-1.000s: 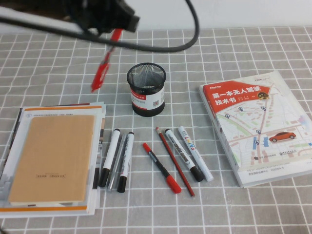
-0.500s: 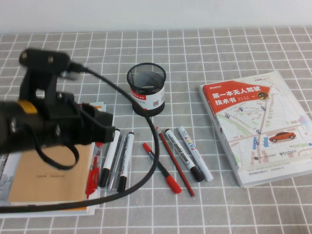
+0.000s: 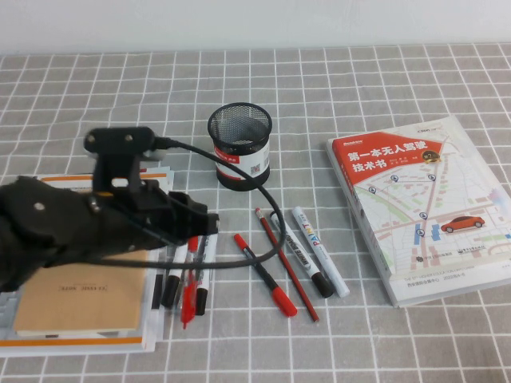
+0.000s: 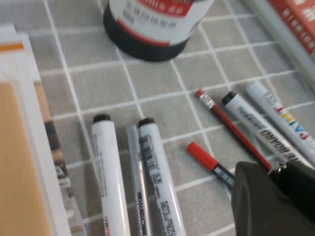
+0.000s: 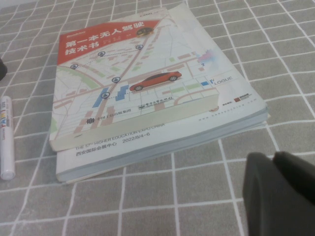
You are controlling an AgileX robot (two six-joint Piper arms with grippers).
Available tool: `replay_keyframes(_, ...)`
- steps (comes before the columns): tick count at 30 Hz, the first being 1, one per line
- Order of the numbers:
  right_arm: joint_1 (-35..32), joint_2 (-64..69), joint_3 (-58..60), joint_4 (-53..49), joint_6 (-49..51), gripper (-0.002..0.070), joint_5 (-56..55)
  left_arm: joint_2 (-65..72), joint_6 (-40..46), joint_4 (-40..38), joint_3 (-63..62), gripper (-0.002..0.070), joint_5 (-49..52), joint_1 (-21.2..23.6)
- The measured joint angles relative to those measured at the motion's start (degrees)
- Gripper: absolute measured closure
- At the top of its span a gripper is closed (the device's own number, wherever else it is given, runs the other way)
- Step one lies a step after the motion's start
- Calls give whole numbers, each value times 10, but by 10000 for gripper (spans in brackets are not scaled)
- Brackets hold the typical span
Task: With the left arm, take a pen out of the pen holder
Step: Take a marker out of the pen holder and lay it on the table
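Left gripper (image 3: 196, 238) pinches the red pen (image 3: 189, 286), slim and glossy, right below it among the black-capped markers (image 3: 170, 289). The notebook stack (image 3: 80, 295) crowds its left. Bare cloth (image 3: 319, 96) opens past the pen holder (image 3: 239, 148). Right gripper (image 5: 280, 191) hovers by the book (image 5: 147, 88).

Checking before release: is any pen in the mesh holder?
No, the mesh holder looks empty; the left gripper holds the red pen over the markers, right gripper near the book.

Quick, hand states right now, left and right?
Left hand, over the markers: closed on the red pen.
Right hand, near the book: empty.
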Motion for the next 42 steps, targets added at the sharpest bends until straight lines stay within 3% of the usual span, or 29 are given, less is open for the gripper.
replay_keyframes(7,0,0,0,0,0,689,0,93,198,-186,-36,612,1,-20)
replay_keyframes(16,0,0,0,0,0,689,0,129,278,-216,-75,599,-42,-29)
replay_keyframes(18,0,0,0,0,0,689,0,130,286,-220,-75,562,-47,-29)
replay_keyframes(23,0,0,0,0,0,689,0,137,292,-244,-75,358,-48,-29)
replay_keyframes(28,0,0,0,0,0,689,0,136,292,-259,-76,284,-48,-29)
replay_keyframes(31,0,0,0,0,0,689,0,113,292,-260,-76,328,-40,-29)
replay_keyframes(36,0,0,0,0,0,689,0,0,315,-237,-76,605,-25,-29)
replay_keyframes(42,0,0,0,0,0,689,0,-159,323,-209,-74,669,28,-29)
